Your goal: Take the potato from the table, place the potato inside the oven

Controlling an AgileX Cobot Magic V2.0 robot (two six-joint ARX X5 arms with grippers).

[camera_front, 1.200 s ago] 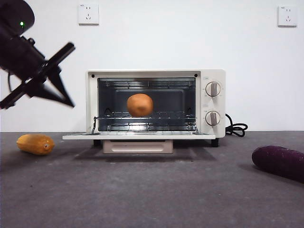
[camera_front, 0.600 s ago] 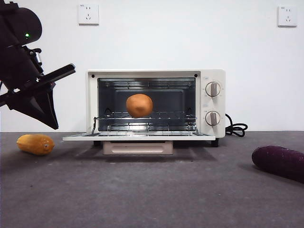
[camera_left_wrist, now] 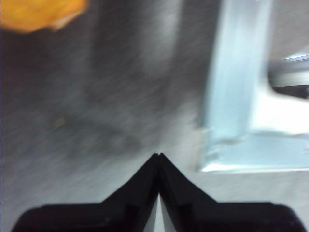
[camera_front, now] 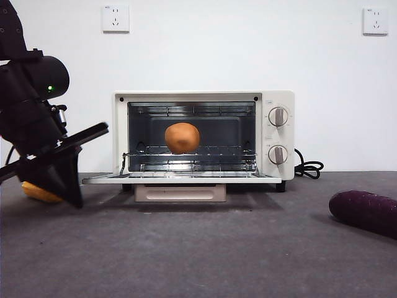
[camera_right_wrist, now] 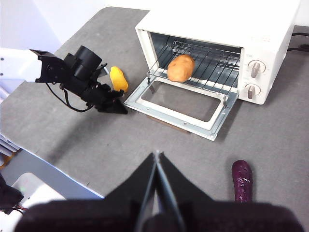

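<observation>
The potato (camera_front: pixel 182 138) (camera_right_wrist: pixel 181 67), round and orange-brown, rests on the wire rack inside the cream-white oven (camera_front: pixel 278 105) (camera_right_wrist: pixel 227 19). The oven's glass door (camera_front: pixel 180 179) (camera_right_wrist: pixel 181 101) lies folded down flat. My left gripper (camera_front: pixel 73 194) (camera_left_wrist: pixel 158 155) (camera_right_wrist: pixel 121 109) is shut on nothing and hangs low over the table (camera_front: pixel 198 254), just outside the left corner of the open door (camera_left_wrist: pixel 231 145). My right gripper (camera_right_wrist: pixel 156 154) is shut and empty, high above the table's near side, well away from the oven.
A yellow-orange ridged vegetable (camera_front: pixel 38 194) (camera_left_wrist: pixel 38 12) (camera_right_wrist: pixel 118 79) lies on the table left of the oven, mostly hidden behind the left arm in the front view. A long dark purple vegetable (camera_front: pixel 365 212) (camera_right_wrist: pixel 242 186) lies at the right. The oven's black cord (camera_front: pixel 309 167) trails to its right.
The left arm has come down from mid-height to table level beside the door's left corner, now covering most of the yellow vegetable. The potato has stayed on the rack.
</observation>
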